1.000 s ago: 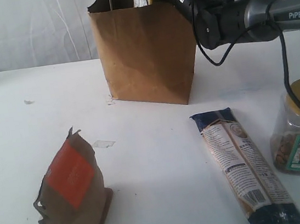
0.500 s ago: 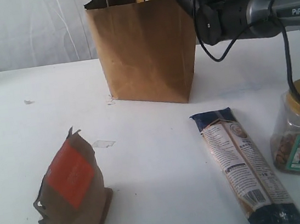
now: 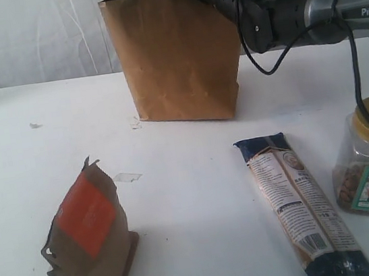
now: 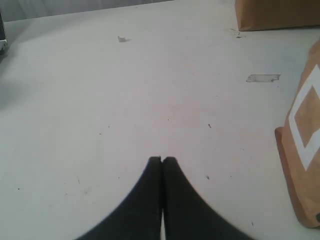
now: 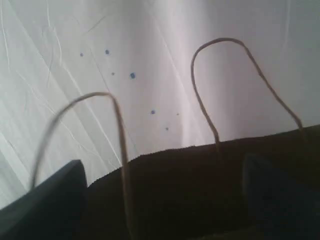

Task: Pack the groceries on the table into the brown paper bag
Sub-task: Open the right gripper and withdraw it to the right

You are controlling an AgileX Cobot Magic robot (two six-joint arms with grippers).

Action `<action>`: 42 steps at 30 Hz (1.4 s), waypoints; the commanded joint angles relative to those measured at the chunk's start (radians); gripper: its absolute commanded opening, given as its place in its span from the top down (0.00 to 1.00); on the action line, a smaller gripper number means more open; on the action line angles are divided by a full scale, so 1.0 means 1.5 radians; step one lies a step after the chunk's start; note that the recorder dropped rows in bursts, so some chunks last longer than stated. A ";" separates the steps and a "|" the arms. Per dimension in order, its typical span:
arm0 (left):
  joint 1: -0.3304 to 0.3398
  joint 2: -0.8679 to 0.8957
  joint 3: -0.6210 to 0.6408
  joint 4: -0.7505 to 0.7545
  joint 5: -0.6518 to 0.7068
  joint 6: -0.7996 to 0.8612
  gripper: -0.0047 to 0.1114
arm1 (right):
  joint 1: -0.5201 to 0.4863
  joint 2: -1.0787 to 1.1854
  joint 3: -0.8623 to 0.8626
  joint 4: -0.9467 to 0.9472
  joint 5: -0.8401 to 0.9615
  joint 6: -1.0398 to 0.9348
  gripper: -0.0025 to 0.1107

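The brown paper bag (image 3: 174, 58) stands upright at the far side of the table (image 3: 179, 200), mouth up, the right gripper (image 5: 165, 200) spread-jawed over its opening, the left gripper (image 4: 161, 165) pressed closed above bare tabletop.

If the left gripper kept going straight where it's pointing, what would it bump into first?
Probably the white curtain. The shut left gripper aims nearly level out over open tabletop, with the brown pouch off to one side, though depth is unclear.
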 commanded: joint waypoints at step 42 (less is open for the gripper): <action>-0.004 -0.003 0.003 0.000 -0.001 0.000 0.96 | 0.000 -0.311 0.165 -0.013 1.163 -0.184 0.28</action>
